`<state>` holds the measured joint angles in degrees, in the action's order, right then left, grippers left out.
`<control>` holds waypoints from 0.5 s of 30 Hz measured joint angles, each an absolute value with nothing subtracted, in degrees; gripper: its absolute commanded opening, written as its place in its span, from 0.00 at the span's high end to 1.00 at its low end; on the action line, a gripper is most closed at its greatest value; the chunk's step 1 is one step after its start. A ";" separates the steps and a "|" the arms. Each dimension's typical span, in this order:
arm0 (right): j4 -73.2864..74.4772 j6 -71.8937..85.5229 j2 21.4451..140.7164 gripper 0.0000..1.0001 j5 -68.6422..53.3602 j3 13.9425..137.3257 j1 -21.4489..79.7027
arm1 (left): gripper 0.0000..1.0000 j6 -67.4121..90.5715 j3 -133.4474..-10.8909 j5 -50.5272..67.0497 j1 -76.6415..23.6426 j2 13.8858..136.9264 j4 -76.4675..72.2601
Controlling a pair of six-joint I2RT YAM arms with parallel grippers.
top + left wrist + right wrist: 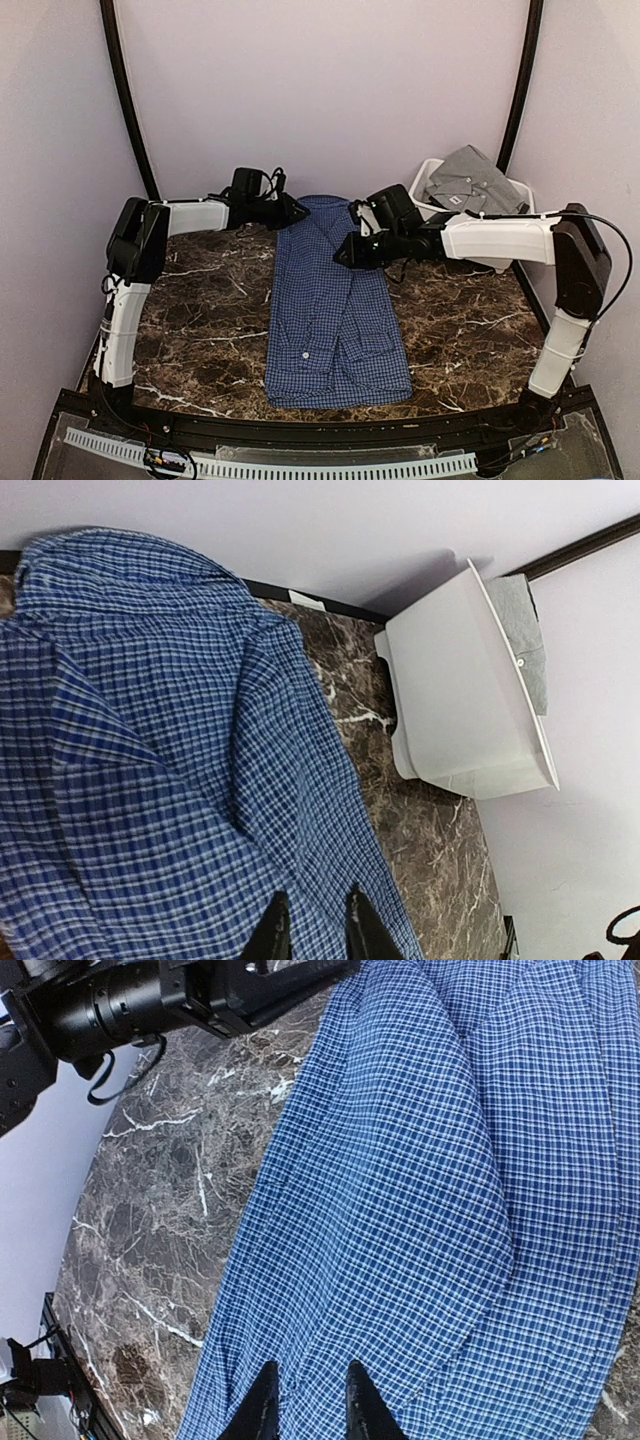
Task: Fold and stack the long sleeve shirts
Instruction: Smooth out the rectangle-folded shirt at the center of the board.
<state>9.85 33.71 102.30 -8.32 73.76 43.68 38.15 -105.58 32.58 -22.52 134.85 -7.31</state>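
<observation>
The navy-blue checked shirt (335,310) lies lengthwise on the marble table, sleeves folded in, collar at the far end. My left gripper (298,212) is at its far left shoulder. In the left wrist view its fingers (318,920) stand narrow, with nothing held between them. My right gripper (345,255) is over the shirt's right side, below the collar. In its wrist view the tips (305,1395) hover empty above the cloth (420,1180). The grey shirt (472,180) lies in the white bin.
The white plastic bin (425,185) stands at the far right corner, also seen as a white wall (460,690) with grey cloth (525,640) over its rim. The left arm (150,1000) crosses the top of the right wrist view. Walls enclose the table on three sides.
</observation>
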 measured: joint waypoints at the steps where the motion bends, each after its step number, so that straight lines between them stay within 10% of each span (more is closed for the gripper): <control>1: 9.26 33.98 102.48 0.81 -8.73 73.73 43.55 | 0.82 38.54 -105.60 32.60 -23.09 135.09 -7.64; 15: 7.22 34.63 108.95 0.81 -10.70 76.99 42.46 | 0.82 41.85 -132.66 28.77 -22.26 158.41 -1.06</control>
